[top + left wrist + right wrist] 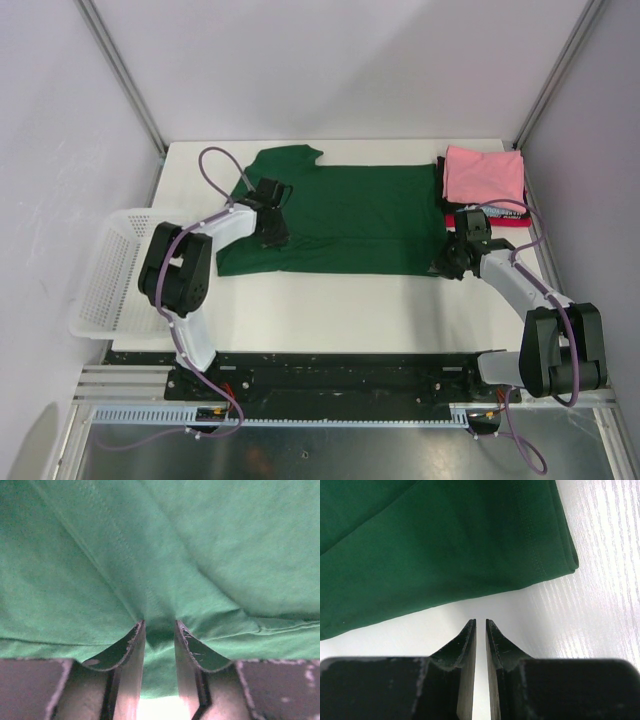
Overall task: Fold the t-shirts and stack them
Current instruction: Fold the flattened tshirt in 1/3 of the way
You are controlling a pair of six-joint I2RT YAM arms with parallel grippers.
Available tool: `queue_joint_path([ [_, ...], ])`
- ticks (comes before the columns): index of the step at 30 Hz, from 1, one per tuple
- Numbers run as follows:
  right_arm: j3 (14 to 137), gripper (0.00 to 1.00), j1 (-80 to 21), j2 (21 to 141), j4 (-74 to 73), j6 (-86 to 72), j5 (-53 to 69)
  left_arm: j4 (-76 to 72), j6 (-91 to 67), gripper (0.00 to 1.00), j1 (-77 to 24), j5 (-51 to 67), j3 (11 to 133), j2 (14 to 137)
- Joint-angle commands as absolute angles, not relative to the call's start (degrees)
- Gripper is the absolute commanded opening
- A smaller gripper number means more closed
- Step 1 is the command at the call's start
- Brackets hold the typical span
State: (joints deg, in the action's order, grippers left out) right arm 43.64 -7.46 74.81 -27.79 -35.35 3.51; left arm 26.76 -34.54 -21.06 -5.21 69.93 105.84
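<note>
The dark green t-shirt [350, 215] lies spread flat across the back half of the white table, collar end to the left. My left gripper [272, 228] is down on its left part. In the left wrist view its jaws [159, 622] are partly open over the green cloth [200, 545], with creases running to the tips. My right gripper [447, 265] sits by the shirt's near right corner. In the right wrist view it [480, 621] is shut and empty over bare table, just short of the shirt's hem [445, 545]. Folded pink [483, 175], red [505, 222] and black [444, 190] shirts are stacked at the back right.
A white mesh basket [105, 270] hangs off the table's left edge beside the left arm. Bare white table [330, 310] runs along the front between the arms. Grey walls and metal frame posts close in the back and sides.
</note>
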Motion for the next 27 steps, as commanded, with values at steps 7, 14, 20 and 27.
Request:
queue_joint_path([
  [7, 45.53, 0.18, -8.41, 75.23, -27.52, -35.76, 2.76, 26.04, -35.68, 0.38, -21.68, -6.48, 67.27, 102.71],
  [14, 45.53, 0.17, -8.52, 75.31, -27.61, -35.69, 2.56, 25.33, -35.73, 0.37, -22.05, -5.44, 67.68, 104.19],
  [20, 45.53, 0.17, -8.56, 75.24, -27.63, -35.69, 2.66, 24.74, -36.08, 0.27, -22.17, -5.15, 68.04, 105.37],
  [27, 45.53, 0.17, -8.53, 75.25, -27.44, -35.59, 2.83, 24.78, -35.29, 0.06, -22.15, -5.39, 70.26, 105.35],
])
